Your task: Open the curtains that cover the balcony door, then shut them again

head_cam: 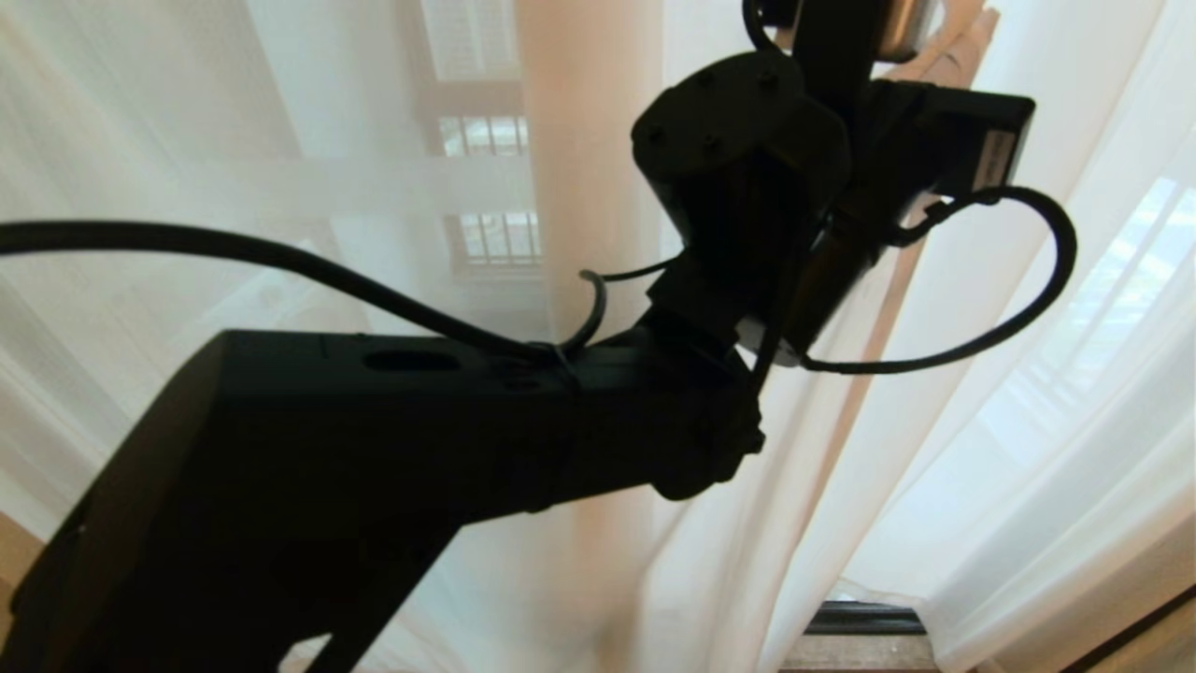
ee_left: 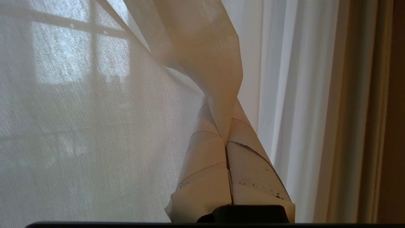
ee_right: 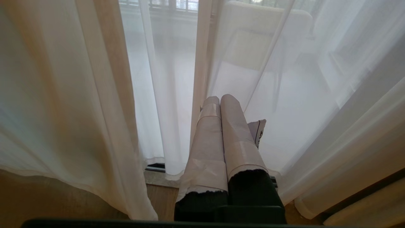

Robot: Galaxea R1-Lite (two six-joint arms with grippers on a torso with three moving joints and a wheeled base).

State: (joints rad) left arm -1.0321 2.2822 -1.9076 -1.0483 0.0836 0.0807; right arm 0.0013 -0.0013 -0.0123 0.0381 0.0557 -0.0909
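Note:
The sheer white curtains (head_cam: 981, 421) hang in soft folds across the whole head view. My left arm (head_cam: 738, 187) is raised in front of them as a dark shape, its fingers at the top right of that view. In the left wrist view my left gripper (ee_left: 222, 109) is shut on a twisted fold of curtain (ee_left: 205, 57), which runs down between the taped fingers (ee_left: 202, 164). My right gripper (ee_right: 220, 98) is parked low by the curtain hem, shut and holding nothing. Of the balcony door only a dark bottom track (head_cam: 864, 619) shows between the panels.
A thicker beige drape (ee_left: 364, 110) hangs beside the sheer fabric in the left wrist view. Wooden floor (ee_right: 79, 202) and a stone sill (ee_right: 158, 177) lie under the hem. A loose black cable (head_cam: 1028, 308) loops off the left wrist.

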